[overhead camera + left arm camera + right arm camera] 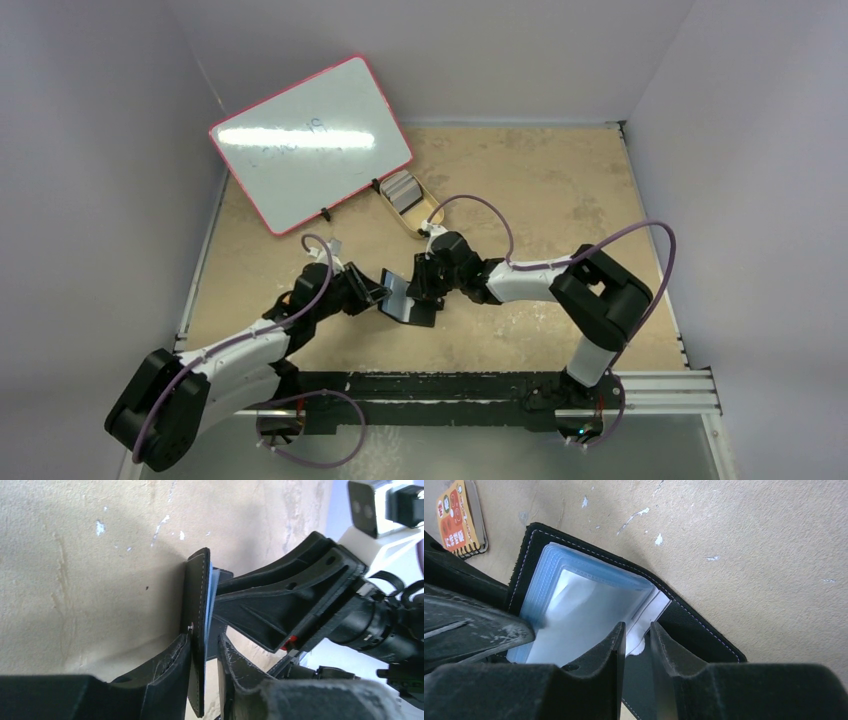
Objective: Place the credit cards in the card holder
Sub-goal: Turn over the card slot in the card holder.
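The black card holder (405, 302) lies open on the table between my two grippers. In the right wrist view its grey-blue pockets (574, 605) face me, with a white pocket edge beside them. My left gripper (381, 293) straddles the raised cover (196, 605), seen edge-on. One finger (175, 665) touches the cover and a gap shows at the other. My right gripper (424, 285) is over the pockets, and its jaws (637, 626) stand a narrow gap apart with no card between them. Grey and pale credit cards (402, 188) lie in the tan tray.
The tan oval tray (428, 214) stands behind the holder. A pink-framed whiteboard (310, 140) leans at the back left. A small spiral notepad with an orange cover lies on the table near the holder. White walls close in the table.
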You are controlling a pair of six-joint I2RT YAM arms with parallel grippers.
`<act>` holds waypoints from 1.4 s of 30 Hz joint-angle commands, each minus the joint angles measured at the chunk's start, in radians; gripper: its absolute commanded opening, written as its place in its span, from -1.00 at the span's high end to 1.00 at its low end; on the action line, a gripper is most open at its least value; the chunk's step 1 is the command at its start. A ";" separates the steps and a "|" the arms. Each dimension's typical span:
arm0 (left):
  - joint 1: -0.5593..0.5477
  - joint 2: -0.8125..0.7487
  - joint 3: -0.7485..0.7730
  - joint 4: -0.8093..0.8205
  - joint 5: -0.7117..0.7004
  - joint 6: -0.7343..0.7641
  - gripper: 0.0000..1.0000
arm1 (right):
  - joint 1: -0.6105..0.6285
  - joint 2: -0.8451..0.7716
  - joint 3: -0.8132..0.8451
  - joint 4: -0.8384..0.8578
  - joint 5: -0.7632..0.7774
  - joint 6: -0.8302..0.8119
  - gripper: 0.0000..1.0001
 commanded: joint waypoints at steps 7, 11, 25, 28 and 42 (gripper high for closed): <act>-0.004 -0.066 0.033 0.032 0.003 0.012 0.69 | -0.006 -0.046 -0.021 -0.013 0.001 0.001 0.45; -0.004 -0.050 0.035 0.024 0.000 0.019 0.61 | -0.005 -0.052 -0.030 -0.008 0.001 0.004 0.45; -0.004 -0.026 0.082 -0.052 -0.019 0.061 1.00 | -0.005 -0.068 -0.012 -0.022 -0.021 0.027 0.43; -0.005 -0.071 0.109 -0.136 -0.060 0.078 1.00 | -0.005 -0.105 0.020 -0.064 -0.033 0.066 0.28; -0.014 -0.117 0.215 -0.293 -0.152 0.196 0.92 | -0.006 -0.131 0.172 -0.179 0.023 0.226 -0.30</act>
